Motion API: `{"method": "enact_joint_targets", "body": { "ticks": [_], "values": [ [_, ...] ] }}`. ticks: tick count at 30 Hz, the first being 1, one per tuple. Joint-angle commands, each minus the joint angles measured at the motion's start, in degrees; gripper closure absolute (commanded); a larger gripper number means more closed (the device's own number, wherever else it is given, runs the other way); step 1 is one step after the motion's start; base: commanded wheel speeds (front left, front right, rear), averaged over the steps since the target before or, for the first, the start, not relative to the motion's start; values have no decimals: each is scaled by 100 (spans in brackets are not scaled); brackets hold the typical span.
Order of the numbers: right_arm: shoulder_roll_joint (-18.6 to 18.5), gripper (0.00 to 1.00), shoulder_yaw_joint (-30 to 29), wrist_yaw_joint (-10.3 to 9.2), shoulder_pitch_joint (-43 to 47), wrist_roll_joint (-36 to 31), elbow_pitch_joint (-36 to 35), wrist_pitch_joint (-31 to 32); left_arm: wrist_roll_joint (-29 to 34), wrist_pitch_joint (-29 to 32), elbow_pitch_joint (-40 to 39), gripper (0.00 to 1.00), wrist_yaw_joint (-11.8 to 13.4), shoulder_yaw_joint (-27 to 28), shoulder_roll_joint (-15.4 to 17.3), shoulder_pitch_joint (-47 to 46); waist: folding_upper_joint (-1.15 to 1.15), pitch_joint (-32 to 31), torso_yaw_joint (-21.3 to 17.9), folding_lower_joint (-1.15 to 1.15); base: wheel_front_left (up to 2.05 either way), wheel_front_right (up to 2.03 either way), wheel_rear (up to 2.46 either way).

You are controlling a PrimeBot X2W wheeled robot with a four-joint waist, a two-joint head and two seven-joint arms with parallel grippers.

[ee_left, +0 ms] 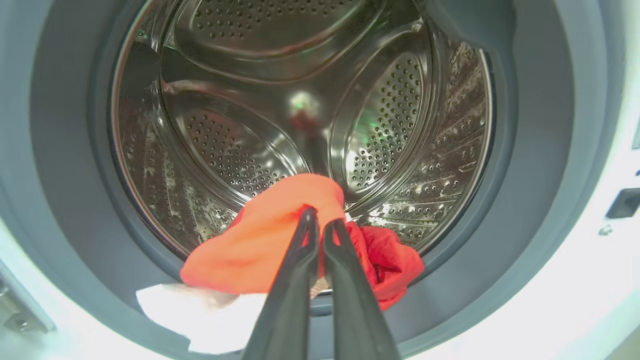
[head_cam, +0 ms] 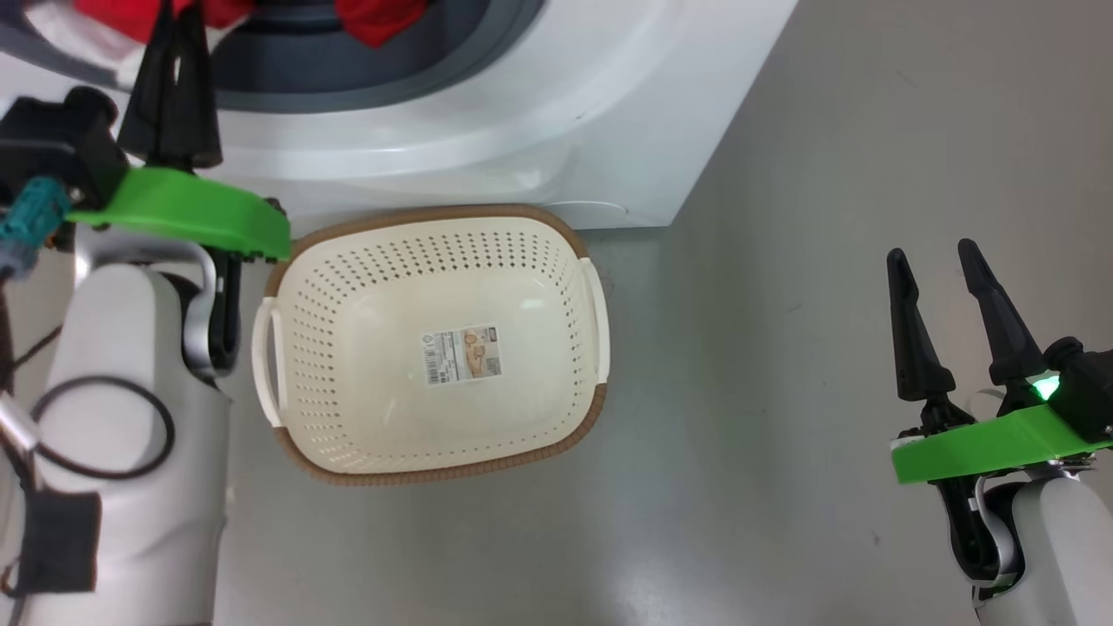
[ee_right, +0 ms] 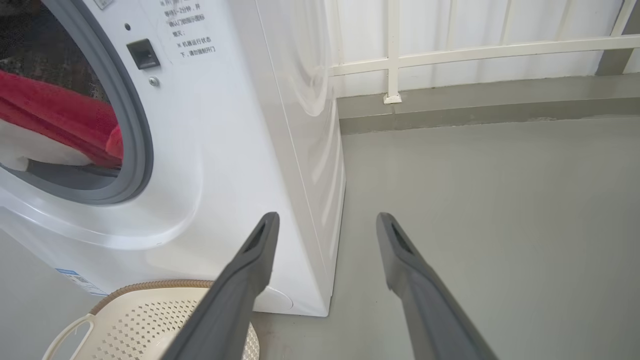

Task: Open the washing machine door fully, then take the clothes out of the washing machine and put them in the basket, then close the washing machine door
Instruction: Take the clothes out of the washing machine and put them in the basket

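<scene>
Your left gripper (ee_left: 320, 221) is pinching its jaws shut on the red clothes (ee_left: 250, 250), which are lying at six o'clock in the mouth of the washing machine (head_cam: 522, 130). Your right gripper (head_cam: 932, 254) is hanging with jaws wide, at three o'clock of the basket (head_cam: 435, 217).

The clothes (ee_left: 250, 250) are red, the washing machine (head_cam: 522, 130) white (its ring (ee_left: 540, 150) grey), the basket (head_cam: 556, 287) cream, perforated, brown-rimmed.

Left pincer (ee_left: 321, 217) reaches forward, clamped tight; right pincer (head_cam: 931, 251) rests spread wide.
</scene>
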Motion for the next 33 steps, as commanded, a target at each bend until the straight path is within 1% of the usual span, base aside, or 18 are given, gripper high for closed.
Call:
{"method": "enact_joint_targets", "body": {
  "ticks": [1,9,19,27,30,33],
  "values": [
    [-53,0,91,26,125,-64,-128,-36,44,-51,-288,100,-59,170,163,139,0,-65,79,0,0,0,0],
    [-99,0,41,26,215,-59,-174,-36,112,-51,-1461,100,-218,272,-39,770,0,-126,204,0,0,0,0],
    [-104,0,37,26,274,-69,-176,-36,10,-51,-2850,100,-273,206,-127,1443,0,-209,272,0,0,0,0],
    [-103,0,19,26,277,-71,-189,-36,-139,-51,-3937,100,-81,-74,-131,1852,0,-181,291,0,0,0,0],
    [-107,0,12,26,253,-71,-188,-36,-174,-51,-4064,100,-1,-226,-131,1990,0,-144,298,0,0,0,0],
    [-102,0,19,26,230,-75,-189,-36,-193,-51,-3930,100,12,-327,-131,2082,0,-114,296,0,0,0,0]
  ]
}}
